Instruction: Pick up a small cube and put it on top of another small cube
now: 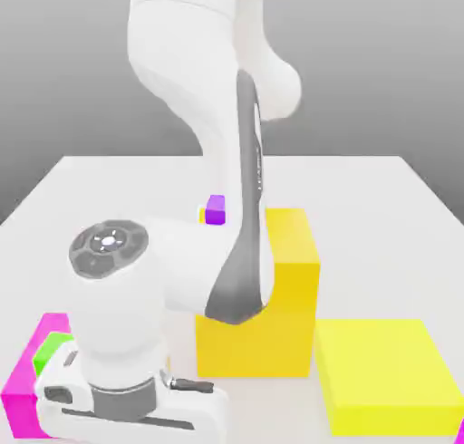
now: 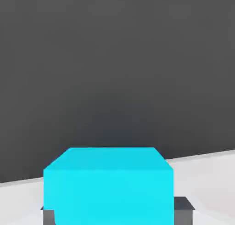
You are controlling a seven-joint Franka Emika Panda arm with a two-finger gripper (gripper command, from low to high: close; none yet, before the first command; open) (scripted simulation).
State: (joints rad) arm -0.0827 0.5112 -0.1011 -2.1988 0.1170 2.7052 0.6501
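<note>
Cyan small cube sits clamped in the gripper above a white table.

Green cube half behind the arm, cyan cube cropped below.

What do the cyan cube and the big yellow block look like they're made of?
Cyan cube: flat, even colour, no grain or gloss, perhaps matte plastic; the render leaves it open. Big yellow block: the same plain matte look, sharp edges, no texture.
</note>
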